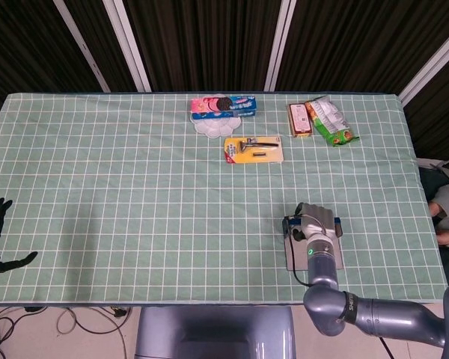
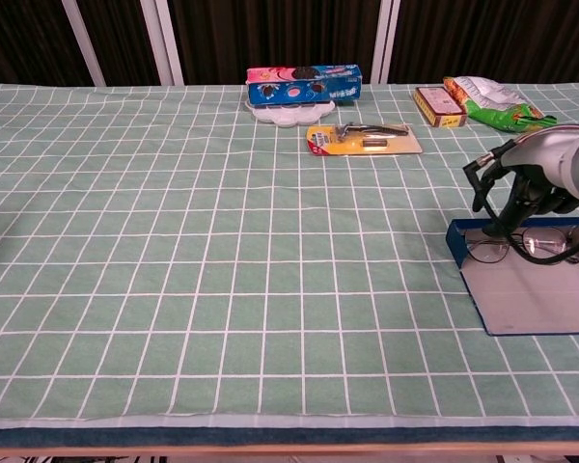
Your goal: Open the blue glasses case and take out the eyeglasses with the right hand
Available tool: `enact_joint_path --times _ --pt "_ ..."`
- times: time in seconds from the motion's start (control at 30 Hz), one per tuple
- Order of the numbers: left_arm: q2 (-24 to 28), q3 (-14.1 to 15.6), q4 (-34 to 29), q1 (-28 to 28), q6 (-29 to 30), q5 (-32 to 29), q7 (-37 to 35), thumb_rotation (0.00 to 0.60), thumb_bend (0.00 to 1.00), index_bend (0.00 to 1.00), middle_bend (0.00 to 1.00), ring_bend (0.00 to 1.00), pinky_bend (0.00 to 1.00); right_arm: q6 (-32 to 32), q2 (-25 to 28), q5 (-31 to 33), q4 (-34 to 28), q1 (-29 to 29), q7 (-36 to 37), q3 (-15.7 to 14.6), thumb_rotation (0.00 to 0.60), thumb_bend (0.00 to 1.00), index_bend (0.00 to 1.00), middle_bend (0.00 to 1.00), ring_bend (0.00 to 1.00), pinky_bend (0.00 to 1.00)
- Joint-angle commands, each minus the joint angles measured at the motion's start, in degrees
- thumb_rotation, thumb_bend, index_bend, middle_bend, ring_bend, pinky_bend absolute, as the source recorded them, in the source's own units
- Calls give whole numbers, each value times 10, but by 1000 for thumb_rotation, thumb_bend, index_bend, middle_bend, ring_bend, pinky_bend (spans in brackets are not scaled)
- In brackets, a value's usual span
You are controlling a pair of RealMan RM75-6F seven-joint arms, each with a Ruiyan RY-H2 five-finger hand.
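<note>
Near the table's right front edge the blue hinged glasses case [image 2: 521,289] lies open, thin-framed eyeglasses [image 2: 521,246] inside; the right robot hand [image 2: 540,183] hovers above, its finger spread unclear; a clumsy pinch could bend them.

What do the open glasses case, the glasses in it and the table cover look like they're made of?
Glasses case: a stiff blue shell with a flat, matte grey lining, possibly felt; the lid lies flat.
Glasses: thin dark wire rims, probably metal, with clear lenses.
Table cover: green cloth with a white grid, going by its soft wrinkles and hemmed edge.
</note>
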Motion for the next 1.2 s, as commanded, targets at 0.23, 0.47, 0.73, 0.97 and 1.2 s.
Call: enact_joint_path --times 0.23,0.47,0.73,0.97,1.2 --pt "-4 2 4 0 6 6 11 600 22 0 0 0 0 -16 11 -10 15 -6 6 -16 600 452 429 954 980 1000" --pt "-7 1 7 1 10 6 14 600 23 0 0 0 0 -31 12 -25 32 -11 21 -24 600 439 429 954 979 1000" --pt "-9 1 8 1 9 5 16 600 23 0 0 0 0 -29 18 -44 32 -20 36 -35 600 404 432 954 979 1000" --pt "-9 1 7 1 9 5 17 600 22 0 0 0 0 -27 25 -48 29 -27 48 -36 600 403 469 954 980 1000" --pt "-8 1 7 2 10 4 17 600 22 0 0 0 0 -30 25 -45 31 -31 53 -39 600 404 474 954 979 1000"
